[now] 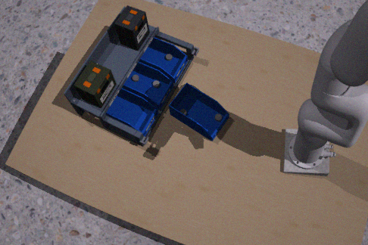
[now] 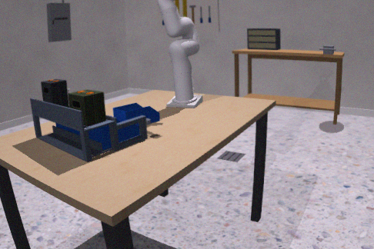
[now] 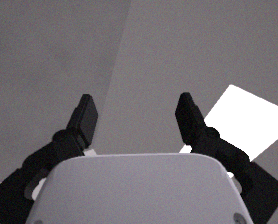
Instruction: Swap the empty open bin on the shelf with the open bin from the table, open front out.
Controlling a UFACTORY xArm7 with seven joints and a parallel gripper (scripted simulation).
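Note:
A grey shelf [image 1: 125, 71] stands on the left part of the table and holds three blue open bins in a row. The nearest bin [image 1: 130, 110] looks empty. The middle bin [image 1: 148, 84] holds two grey parts and the far bin [image 1: 166, 56] holds one. A fourth blue bin [image 1: 198, 110] stands on the table right in front of the shelf, with two grey parts in it; it also shows in the exterior view [image 2: 136, 112]. My gripper [image 3: 136, 103] is open and empty. It shows only in the wrist view, high up, facing bare grey walls, far from the bins.
A black box [image 1: 129, 27] and a green box [image 1: 95, 82] stand on the shelf's rear board. My arm's base [image 1: 304, 156] is bolted to the table at the right, and the arm [image 2: 181, 45] rises tall above it. A side table [image 2: 286, 53] stands far off.

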